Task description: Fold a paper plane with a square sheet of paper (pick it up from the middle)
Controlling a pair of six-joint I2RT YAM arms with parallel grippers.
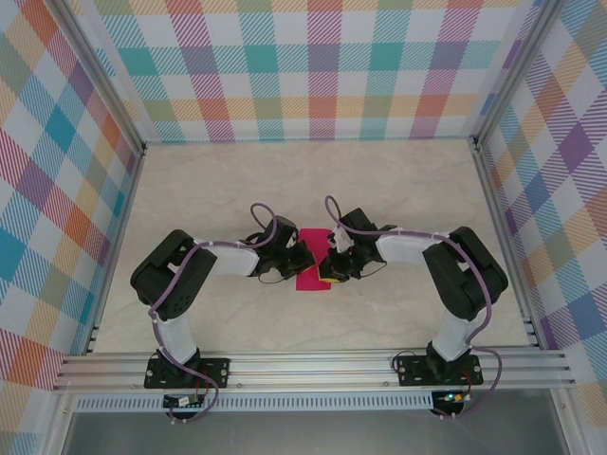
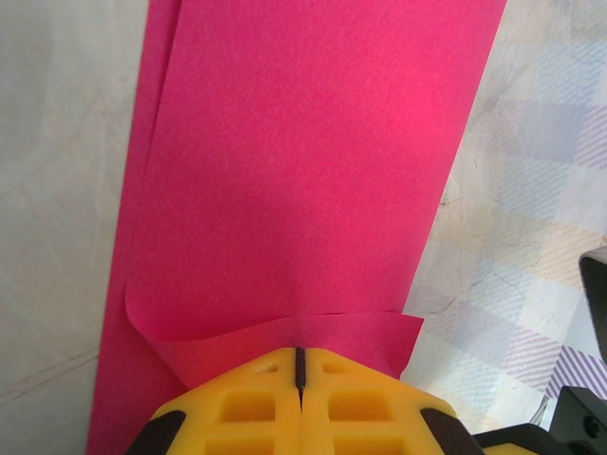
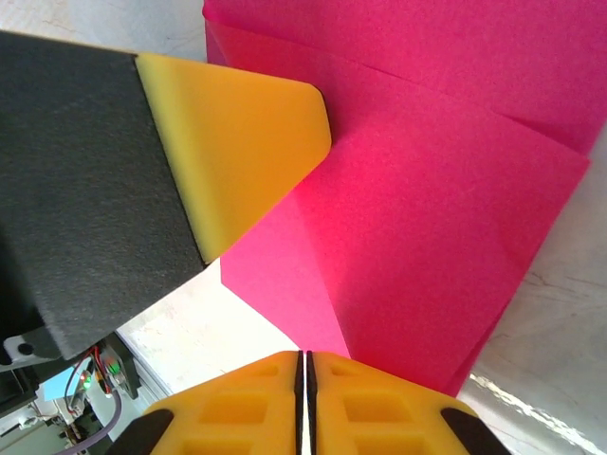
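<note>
The square sheet of paper (image 1: 313, 280) is magenta-pink and lies at the table's middle between both grippers. It is folded into a layered strip (image 2: 303, 171), with no paper plane shape to it. My left gripper (image 2: 299, 353) is shut, and the strip's near edge curls up into its yellow tips. In the right wrist view one left finger (image 3: 237, 142) comes down onto the paper (image 3: 427, 209) from the upper left. My right gripper (image 3: 304, 355) is open to a narrow slit at the paper's near edge. From above, the left gripper (image 1: 302, 258) and right gripper (image 1: 332, 267) flank the strip.
The pale marbled tabletop (image 1: 237, 190) is boxed in by plaid walls (image 1: 313, 66) at the back and both sides. An aluminium rail (image 1: 313, 365) runs along the near edge, with both arm bases bolted to it. Open table lies behind the arms.
</note>
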